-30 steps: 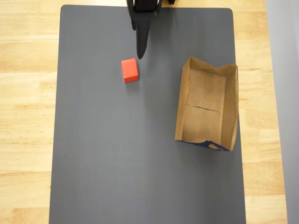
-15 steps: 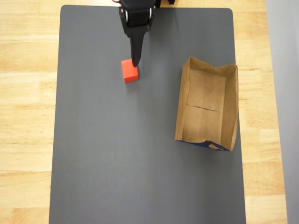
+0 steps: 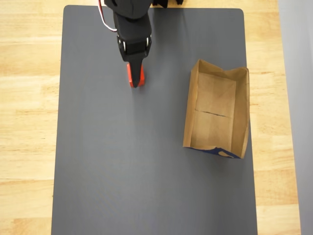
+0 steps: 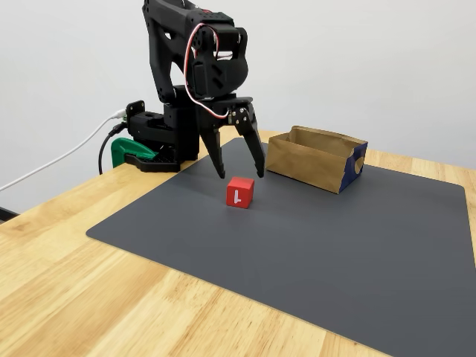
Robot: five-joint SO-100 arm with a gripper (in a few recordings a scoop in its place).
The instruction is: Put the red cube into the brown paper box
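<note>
Since a second ago the black arm has swung out from the mat's far edge and now covers most of the red cube (image 3: 135, 77) in the overhead view, where earlier its tip stopped short of it. In the fixed view the gripper (image 4: 239, 174) hangs just above and behind the cube, its two tapered fingers spread wide and holding nothing (a stance that looks set to drop astride it). The cube, a small glossy block with a white mark on its near face, sits flat on the dark grey mat (image 4: 357, 253), well apart from the brown paper box (image 4: 316, 158). The box, creased kraft paper with a blue printed end, stands empty beside the cube.
</note>
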